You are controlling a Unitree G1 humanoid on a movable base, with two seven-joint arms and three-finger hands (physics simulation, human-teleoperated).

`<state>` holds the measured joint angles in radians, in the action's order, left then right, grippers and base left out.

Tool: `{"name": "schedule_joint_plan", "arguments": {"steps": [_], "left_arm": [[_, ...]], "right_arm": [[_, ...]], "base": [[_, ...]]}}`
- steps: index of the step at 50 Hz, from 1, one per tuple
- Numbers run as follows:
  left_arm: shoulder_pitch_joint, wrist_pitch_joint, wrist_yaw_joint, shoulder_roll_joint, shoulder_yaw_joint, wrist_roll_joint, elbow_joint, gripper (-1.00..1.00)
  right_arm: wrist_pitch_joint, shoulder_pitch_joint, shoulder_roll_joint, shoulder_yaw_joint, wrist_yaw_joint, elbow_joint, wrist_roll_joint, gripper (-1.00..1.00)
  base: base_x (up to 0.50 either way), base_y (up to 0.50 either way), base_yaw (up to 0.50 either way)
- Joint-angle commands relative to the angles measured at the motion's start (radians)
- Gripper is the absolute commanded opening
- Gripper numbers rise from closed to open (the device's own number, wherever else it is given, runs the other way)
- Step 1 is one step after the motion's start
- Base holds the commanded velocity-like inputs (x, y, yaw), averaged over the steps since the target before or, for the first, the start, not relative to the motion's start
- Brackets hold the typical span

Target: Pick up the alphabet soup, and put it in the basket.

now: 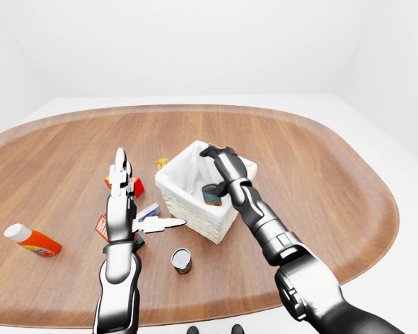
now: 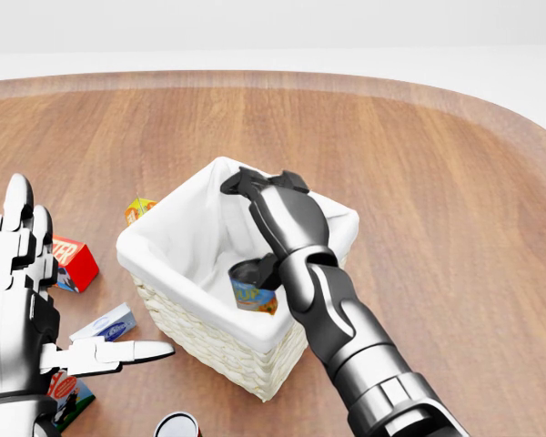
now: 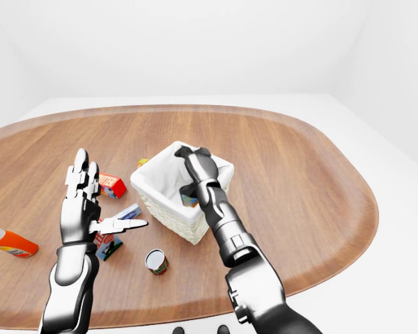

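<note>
The alphabet soup can [image 2: 253, 288] lies tilted inside the white-lined wicker basket [image 2: 177, 320], near its right wall, with its blue and yellow label showing. My right hand [image 2: 262, 195] hangs over the basket just above the can, open, with the fingers spread and nothing between them. The thumb reaches down beside the can's dark top. My left hand [image 2: 68, 300] stands open at the head view's left edge, fingers up and thumb pointing right toward the basket's lower left wall.
Left of the basket lie a red box [image 2: 73, 262], a small yellow box [image 2: 139, 209], a blue-and-white box [image 2: 105, 323] and a carton [image 2: 68, 398]. Another can [image 2: 177, 425] stands below the basket. An orange bottle [image 1: 31, 240] lies far left on the wooden table [image 2: 437, 182].
</note>
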<state>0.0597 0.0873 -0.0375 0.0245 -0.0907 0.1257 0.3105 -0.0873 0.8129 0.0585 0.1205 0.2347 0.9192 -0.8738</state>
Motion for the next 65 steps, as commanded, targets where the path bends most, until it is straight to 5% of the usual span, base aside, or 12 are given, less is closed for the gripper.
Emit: {"name": "schedule_joint_plan", "arguments": {"steps": [1,28,65], "left_arm": [[0.002,0.0,0.0,-0.001,0.001,0.001,0.007,1.0],[-0.003,0.0,0.0,0.001,0.0,0.0,-0.01,1.0],[0.0,0.0,0.001,0.0,0.001,0.001,-0.008,1.0]], "right_arm": [[0.0,0.003,0.001,-0.001,0.002,-0.011,0.001,1.0],[0.0,0.01,-0.004,-0.007,0.003,-0.01,0.001,1.0],[0.0,-0.026,-0.027,-0.032,-0.066,-0.378,0.06,1.0]], "base": [[0.0,0.0,0.0],[0.0,0.0,0.0],[0.0,0.0,0.0]]}}
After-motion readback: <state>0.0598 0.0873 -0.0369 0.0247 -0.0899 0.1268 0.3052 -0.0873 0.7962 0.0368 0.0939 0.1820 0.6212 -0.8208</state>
